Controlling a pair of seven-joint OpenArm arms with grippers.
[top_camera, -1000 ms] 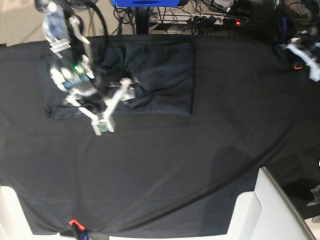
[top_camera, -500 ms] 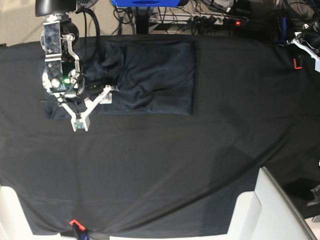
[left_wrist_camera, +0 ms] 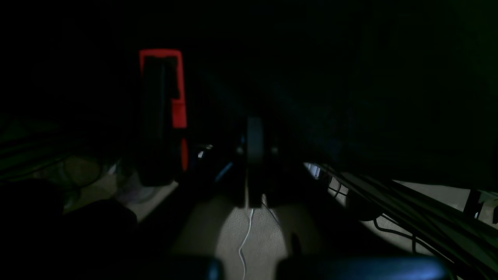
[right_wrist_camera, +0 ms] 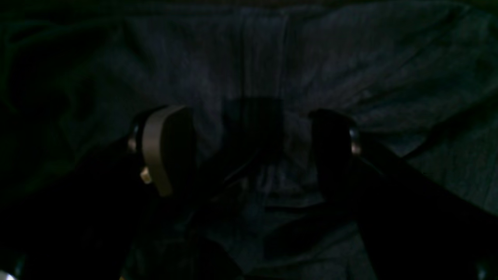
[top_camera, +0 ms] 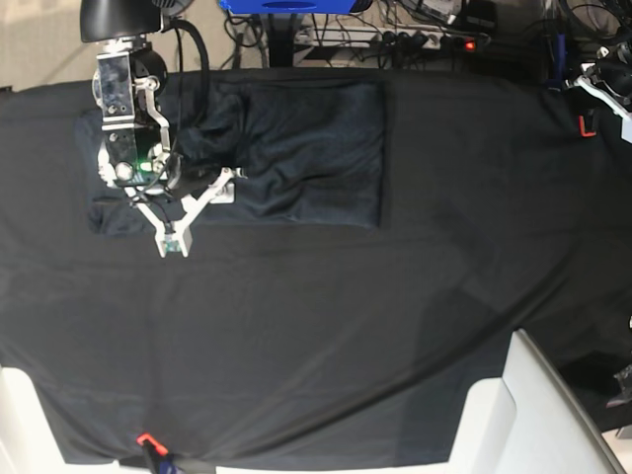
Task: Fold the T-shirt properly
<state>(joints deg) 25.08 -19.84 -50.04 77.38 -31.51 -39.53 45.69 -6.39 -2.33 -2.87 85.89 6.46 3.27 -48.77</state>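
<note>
Right gripper fingers apart, left closed.

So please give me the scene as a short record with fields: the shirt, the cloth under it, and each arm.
shirt: dark grey T-shirt, partly folded into a rough rectangle, wrinkled, at the far left part of the table
cloth: black tablecloth, covers the whole table
right gripper: over the shirt's left end, fingers spread apart, fabric below them, nothing held
left gripper: at the far right table edge, away from the shirt, shut, holding nothing
</note>
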